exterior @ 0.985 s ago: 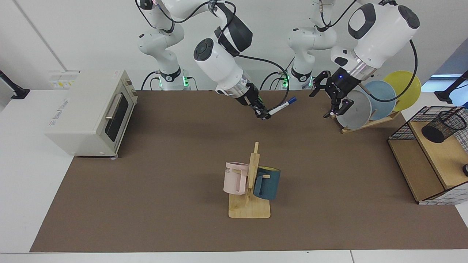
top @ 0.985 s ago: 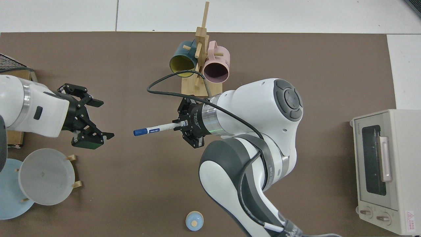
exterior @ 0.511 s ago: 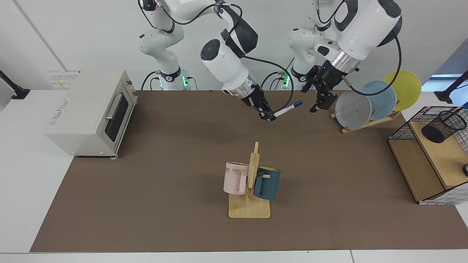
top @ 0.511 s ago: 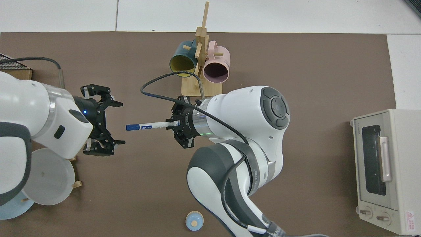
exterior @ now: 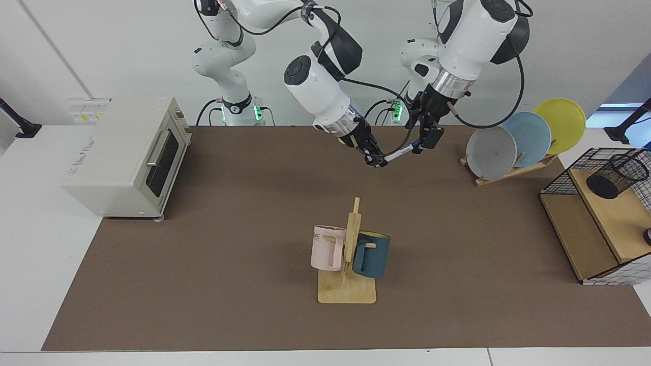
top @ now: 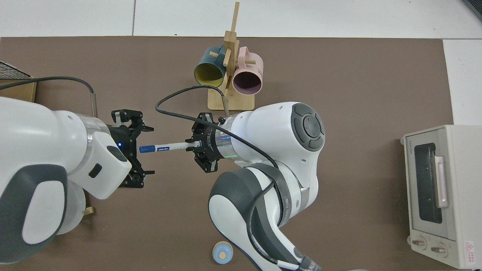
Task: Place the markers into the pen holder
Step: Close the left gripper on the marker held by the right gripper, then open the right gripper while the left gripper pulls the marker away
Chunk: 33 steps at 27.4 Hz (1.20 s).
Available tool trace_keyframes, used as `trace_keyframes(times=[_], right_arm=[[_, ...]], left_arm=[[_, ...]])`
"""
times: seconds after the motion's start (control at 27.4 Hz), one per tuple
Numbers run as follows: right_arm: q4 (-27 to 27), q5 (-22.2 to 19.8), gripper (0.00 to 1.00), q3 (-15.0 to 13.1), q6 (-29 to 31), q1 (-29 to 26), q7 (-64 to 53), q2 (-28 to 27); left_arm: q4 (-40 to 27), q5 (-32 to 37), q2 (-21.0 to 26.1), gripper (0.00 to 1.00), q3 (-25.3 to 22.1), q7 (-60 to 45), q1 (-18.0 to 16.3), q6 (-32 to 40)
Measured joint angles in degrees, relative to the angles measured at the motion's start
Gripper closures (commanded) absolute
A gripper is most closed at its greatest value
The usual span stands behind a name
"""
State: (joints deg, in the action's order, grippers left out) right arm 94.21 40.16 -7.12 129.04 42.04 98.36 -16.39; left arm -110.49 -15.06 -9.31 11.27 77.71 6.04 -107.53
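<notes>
From across the table, my right gripper (exterior: pixel 375 161) is up in the air over the far middle of the brown mat (exterior: pixel 254 229), clenched on the white end of the marker (exterior: pixel 402 151), which slants up and away from it toward my other arm. My left gripper (exterior: pixel 426 133) hangs at the marker's blue cap end with its fingers spread, the cap sitting between them; I can't tell from here whether either finger touches it. The pen holder (exterior: pixel 616 176) is well apart from all this, lying tilted on the wooden shelf of the wire basket (exterior: pixel 564 178) at the table's edge. A rack of plates (exterior: pixel 513 145) stands between my left gripper and that basket, a mug stand (exterior: pixel 347 284) with a pink and a dark blue mug is nearer the camera, and a toaster oven (exterior: pixel 127 157) sits at the other end. From above, the marker (top: pixel 165 148) slants up toward its cap in the air, its white barrel gripped at one end by my right gripper (top: pixel 194 143). Its blue cap reaches in between the open fingers of my left gripper (top: pixel 141 152), nearer the upper finger (top: pixel 138 119) than the lower one, with a gap showing on both sides. Only a corner of the basket (top: pixel 15 73) shows here, and the pen holder is out of sight.
</notes>
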Motion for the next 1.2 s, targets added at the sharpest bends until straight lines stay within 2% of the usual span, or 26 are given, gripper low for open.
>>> trace_keyframes(times=[0.07, 0.15, 0.18, 0.29, 0.4, 0.44, 0.88, 0.91, 0.95, 1.2], right_arm=[[0.00, 0.00, 1.00, 0.00, 0.00, 0.00, 0.00, 0.00], [0.00, 0.00, 1.00, 0.00, 0.00, 0.00, 0.00, 0.00], [0.00, 0.00, 1.00, 0.00, 0.01, 0.00, 0.00, 0.00], [0.03, 0.00, 1.00, 0.00, -0.01, 0.04, 0.00, 0.00], [0.03, 0.01, 1.00, 0.03, -0.01, 0.19, 0.00, 0.00], [0.03, 0.01, 1.00, 0.03, -0.01, 0.25, 0.00, 0.00], [-0.19, 0.78, 0.98, -0.05, 0.03, 0.33, 0.46, 0.11], [-0.20, 0.79, 0.52, -0.05, 0.03, 0.33, 0.46, 0.11], [-0.20, 0.82, 0.02, -0.05, 0.03, 0.33, 0.47, 0.11], [-0.17, 0.73, 0.00, -0.27, 0.04, 0.32, 0.43, -0.07]], left_arm=[[-0.62, 0.13, -0.21, 0.27, 0.04, 0.00, 0.00, -0.15], [-0.89, 0.18, -0.30, 0.48, 0.02, 0.03, 0.00, -0.18], [-0.92, 0.21, -0.30, 0.55, 0.02, 0.15, 0.00, -0.18], [-0.85, 0.72, -0.32, 0.68, 0.02, 2.49, 0.08, -1.11], [-0.69, 1.07, -0.33, 0.96, -0.04, 4.57, 0.08, -2.28], [-0.55, 1.08, -0.34, 1.00, -0.05, 4.94, 0.08, -2.53], [0.35, 2.24, -0.44, 1.00, -0.03, 5.00, 0.31, -2.94], [0.36, 2.30, -0.44, 1.00, -0.03, 5.00, 0.32, -2.94], [0.36, 2.34, -0.44, 1.00, -0.03, 4.99, 0.33, -2.94], [0.41, 4.04, -0.61, 1.00, -0.24, 4.99, 0.33, -2.24]])
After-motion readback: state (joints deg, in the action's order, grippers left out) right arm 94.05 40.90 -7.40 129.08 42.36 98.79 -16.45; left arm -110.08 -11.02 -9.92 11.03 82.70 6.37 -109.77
